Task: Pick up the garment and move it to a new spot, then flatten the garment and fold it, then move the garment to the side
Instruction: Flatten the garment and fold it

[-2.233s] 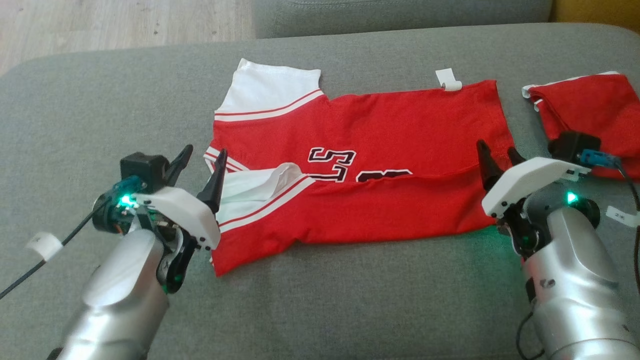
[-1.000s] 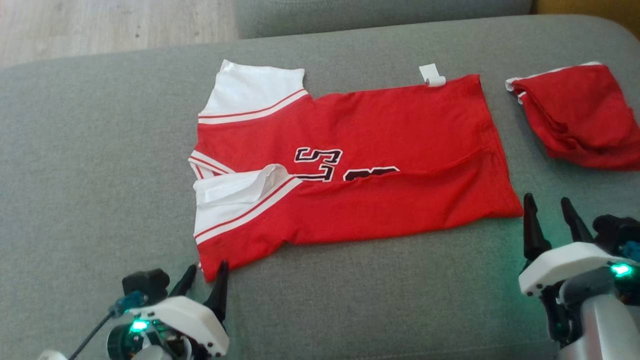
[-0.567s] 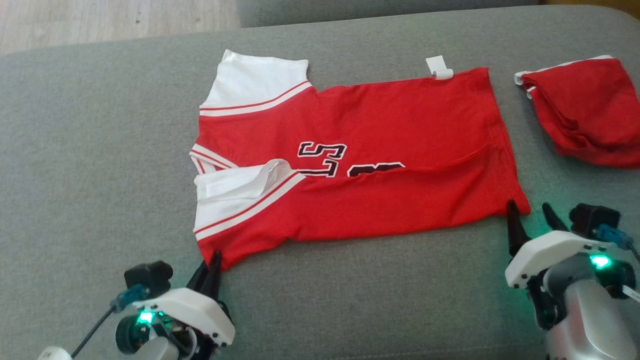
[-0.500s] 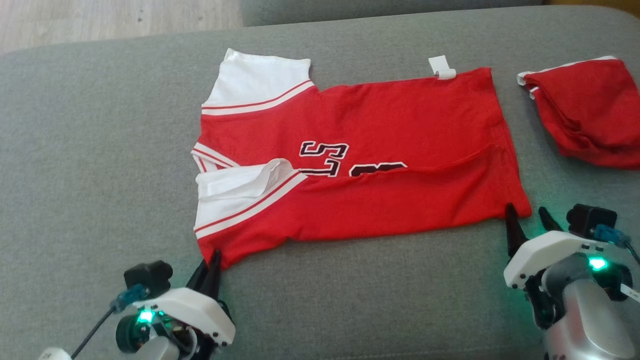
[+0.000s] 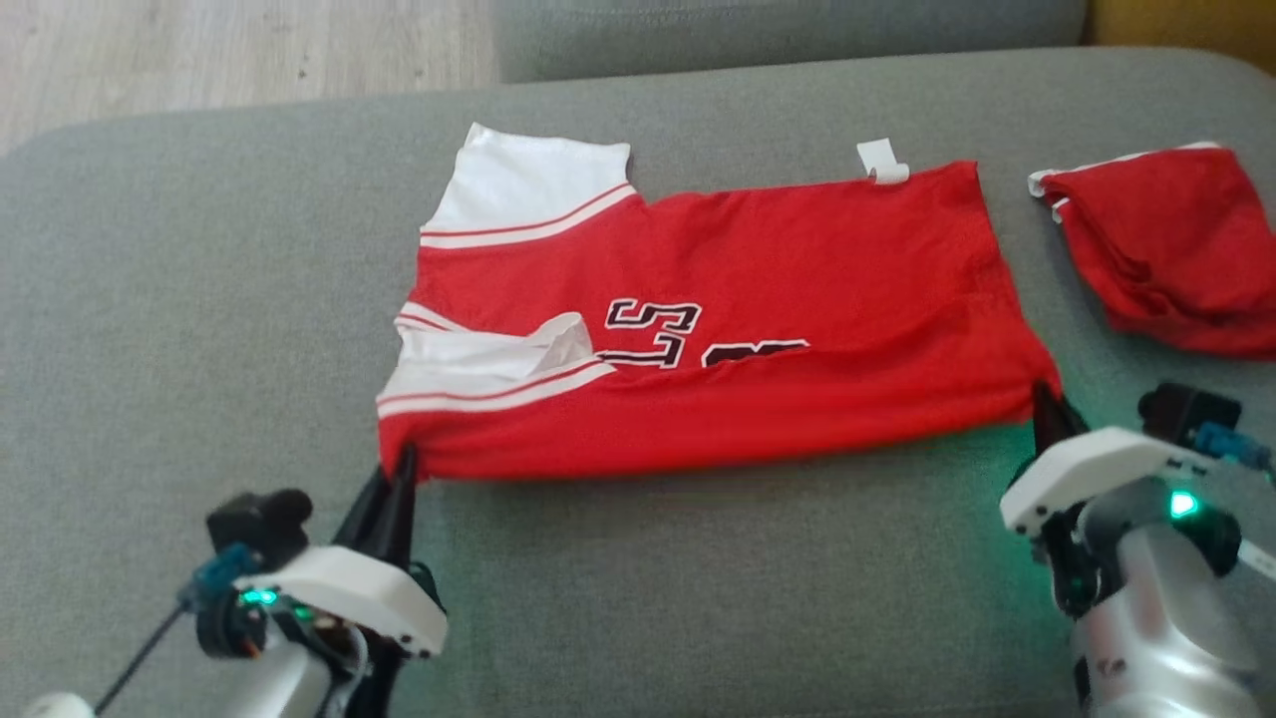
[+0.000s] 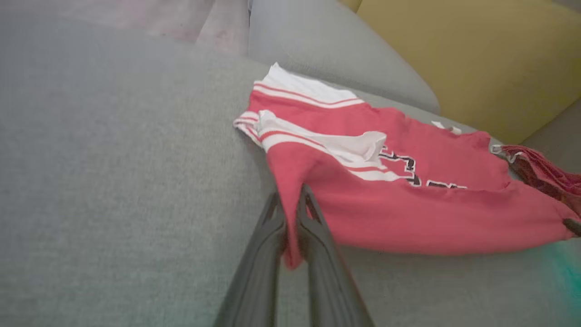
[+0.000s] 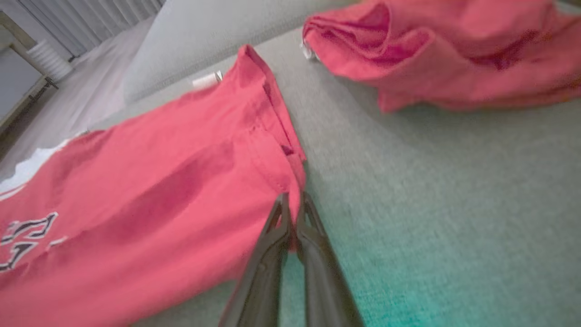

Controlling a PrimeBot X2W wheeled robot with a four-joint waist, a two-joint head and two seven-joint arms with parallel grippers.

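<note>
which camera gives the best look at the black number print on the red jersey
The head view: the number print faces the camera on the red jersey, sharp, though a fold hides its lower part. The left wrist view shows the print small and slanted; the right wrist view catches a blurred piece at its left edge.

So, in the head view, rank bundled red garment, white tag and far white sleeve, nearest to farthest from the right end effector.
From the right end effector:
1. bundled red garment, far right.
2. white tag, back centre-right.
3. far white sleeve, back left.
</note>
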